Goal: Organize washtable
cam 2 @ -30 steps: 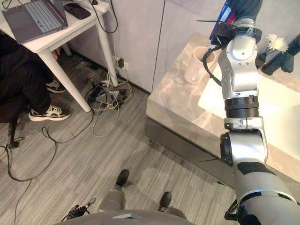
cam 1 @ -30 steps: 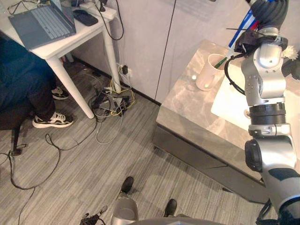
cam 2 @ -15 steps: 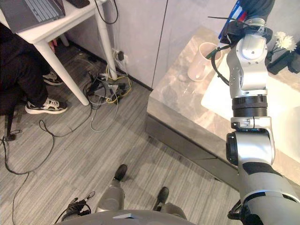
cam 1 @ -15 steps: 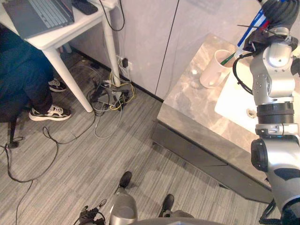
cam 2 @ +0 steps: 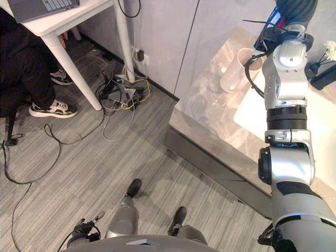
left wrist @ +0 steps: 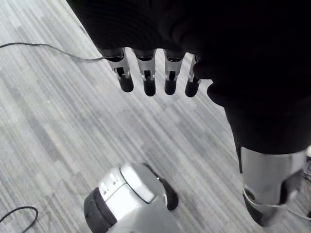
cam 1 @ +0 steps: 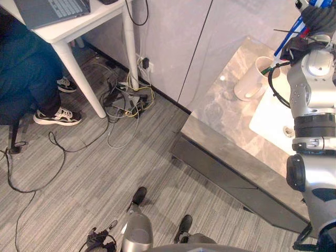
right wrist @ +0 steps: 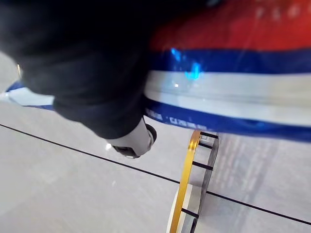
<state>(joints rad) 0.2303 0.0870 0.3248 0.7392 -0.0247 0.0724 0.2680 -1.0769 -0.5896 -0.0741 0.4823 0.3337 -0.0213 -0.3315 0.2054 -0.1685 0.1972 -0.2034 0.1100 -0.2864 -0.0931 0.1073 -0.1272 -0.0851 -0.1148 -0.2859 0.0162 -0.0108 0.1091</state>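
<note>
The robot's right hand (right wrist: 87, 73) is clenched round a red, white and blue tube (right wrist: 228, 87), held aloft over the far end of the marble table (cam 1: 226, 121). The tube's lower end hangs close to the rim of a white cup (cam 1: 251, 81) that stands beside the white sink (cam 1: 268, 118); whether they touch cannot be told. The left hand (left wrist: 147, 77) hangs over the grey floor (left wrist: 58, 111), fingers relaxed and holding nothing.

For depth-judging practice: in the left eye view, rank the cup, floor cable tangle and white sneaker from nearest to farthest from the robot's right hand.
From the right hand, gripping the tube:
1. Cup, on the counter, close by.
2. Cable tangle, on the floor, mid-view.
3. Sneaker, far left.
</note>
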